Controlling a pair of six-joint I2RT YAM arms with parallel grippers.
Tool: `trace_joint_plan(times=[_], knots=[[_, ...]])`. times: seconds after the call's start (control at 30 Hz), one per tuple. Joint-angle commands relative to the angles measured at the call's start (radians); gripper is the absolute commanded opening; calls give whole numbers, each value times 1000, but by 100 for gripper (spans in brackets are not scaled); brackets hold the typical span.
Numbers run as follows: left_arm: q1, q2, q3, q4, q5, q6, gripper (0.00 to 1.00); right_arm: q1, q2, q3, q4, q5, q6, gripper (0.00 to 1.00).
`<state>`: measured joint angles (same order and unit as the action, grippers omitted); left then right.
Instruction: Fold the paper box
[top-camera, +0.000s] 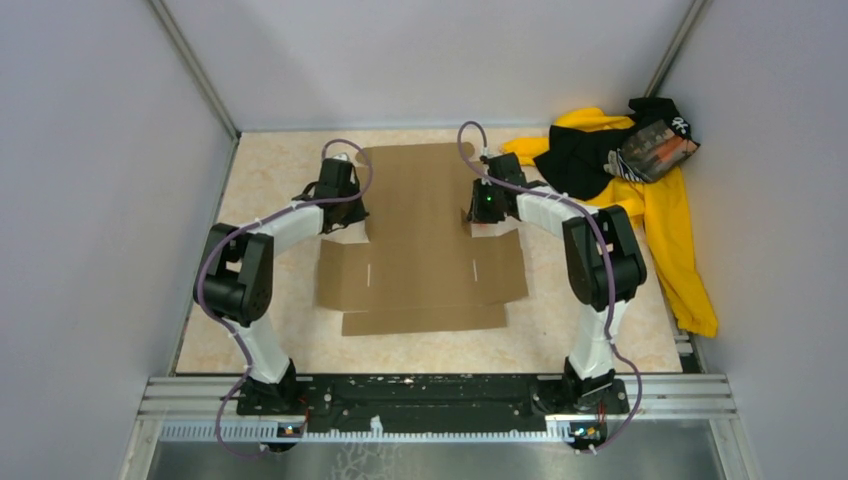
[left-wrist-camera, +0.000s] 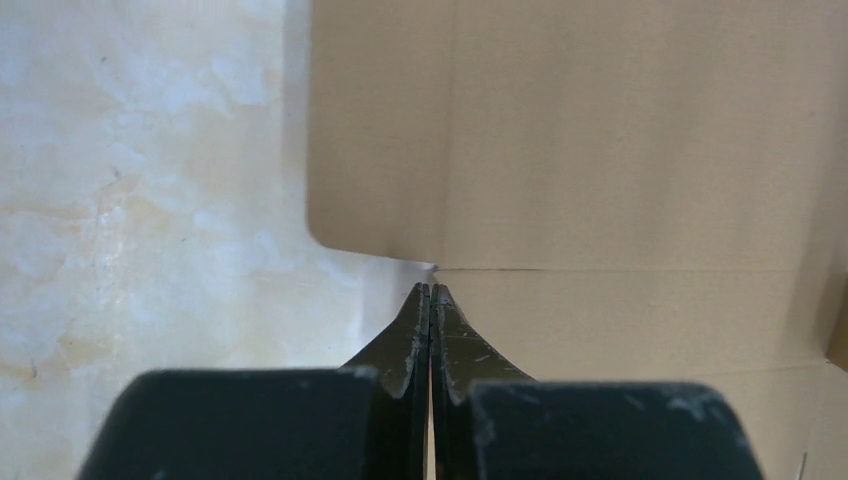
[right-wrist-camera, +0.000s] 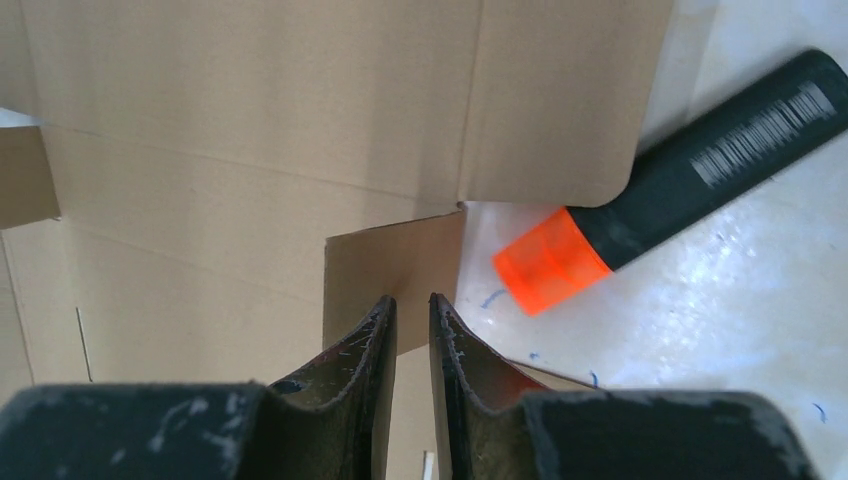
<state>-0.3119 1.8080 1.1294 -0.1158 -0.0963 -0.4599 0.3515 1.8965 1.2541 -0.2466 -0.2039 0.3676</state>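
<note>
The paper box (top-camera: 420, 250) is a brown cardboard sheet lying spread out flat in the middle of the table, flaps unfolded. My left gripper (top-camera: 352, 222) is at its left edge. In the left wrist view its jaws (left-wrist-camera: 433, 288) are shut with nothing between them, the tips at the notch where a round-cornered flap (left-wrist-camera: 600, 150) meets the panel below. My right gripper (top-camera: 482, 225) is at the sheet's right edge. Its jaws (right-wrist-camera: 412, 298) stand a narrow gap apart and hold nothing. A small cardboard tab (right-wrist-camera: 395, 270) rises just beyond the tips.
A black marker with an orange cap (right-wrist-camera: 660, 190) lies on the table just right of the sheet's edge, close to the right fingers. A yellow-and-black clothing pile (top-camera: 640, 170) fills the back right corner. Grey walls enclose the table on three sides.
</note>
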Motion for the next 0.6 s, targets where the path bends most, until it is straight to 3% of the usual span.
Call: trace_joint_plan(times=[0.0,0.57], knots=[[-22,10,41,-3,10,-18,0,29,23,75,41,7,-1,19],[-73,79,52,3,14,-31,0,62,98,82,16,88,-2,19]])
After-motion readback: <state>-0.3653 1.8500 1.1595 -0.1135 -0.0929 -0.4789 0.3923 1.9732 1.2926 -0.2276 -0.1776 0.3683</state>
